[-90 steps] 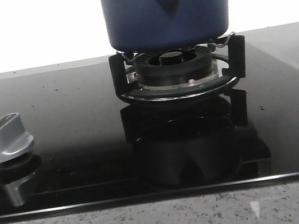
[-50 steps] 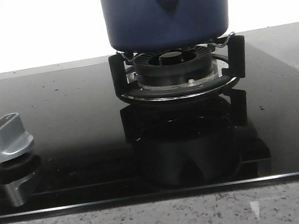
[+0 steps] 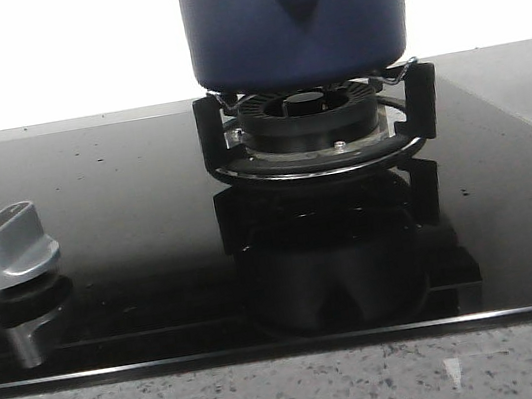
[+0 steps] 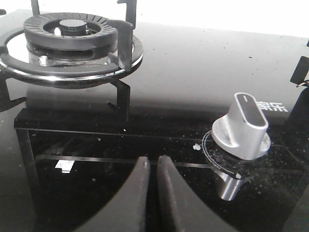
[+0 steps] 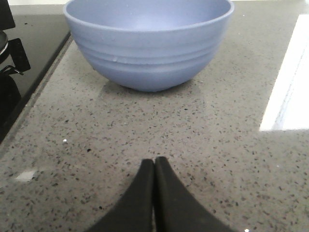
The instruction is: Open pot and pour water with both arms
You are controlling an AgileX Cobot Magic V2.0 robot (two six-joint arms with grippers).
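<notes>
Black glass hob (image 3: 131, 241): pot (image 3: 296, 17) on burner; left gripper (image 4: 150, 166), right gripper (image 5: 154, 166) clenched (nothing held).

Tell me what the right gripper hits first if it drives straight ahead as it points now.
Probably the blue bowl: it sits dead ahead of the shut right gripper, with only bare speckled countertop between, though depth is uncertain.

The pot (image 3: 296, 17) is cut off at the top of the front view, so its rim and any lid are unseen. Neither hand appears in that view.
</notes>
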